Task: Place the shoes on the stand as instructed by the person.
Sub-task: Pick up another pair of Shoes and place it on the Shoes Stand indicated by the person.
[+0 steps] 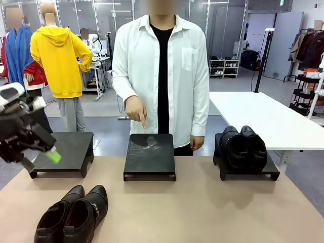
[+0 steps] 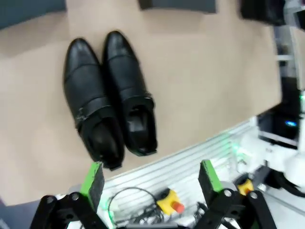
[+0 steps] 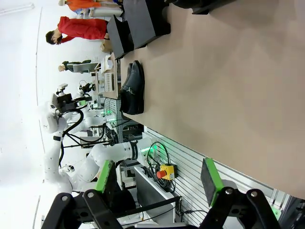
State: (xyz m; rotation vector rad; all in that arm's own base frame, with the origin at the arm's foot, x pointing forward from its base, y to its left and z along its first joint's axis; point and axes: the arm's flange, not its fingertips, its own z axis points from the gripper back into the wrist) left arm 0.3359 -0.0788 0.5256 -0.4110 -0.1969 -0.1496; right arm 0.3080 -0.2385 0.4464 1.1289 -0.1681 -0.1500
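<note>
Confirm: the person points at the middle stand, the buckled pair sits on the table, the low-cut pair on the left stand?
Wrong stand: the front view shows the low-cut pair on the right stand. The person's hand does point at the middle stand, and the buckled pair sits on the table.

Tan counter (image 1: 202, 212) in foreground. Behind it at R, a white table (image 1: 263, 119) w/ a black pole (image 1: 262, 61) beyond. Bg: low shelf unit (image 1: 224, 68), clothes rack (image 1: 306, 45). Yellow box w/ red button (image 2: 170, 202) below counter's edge.
</note>
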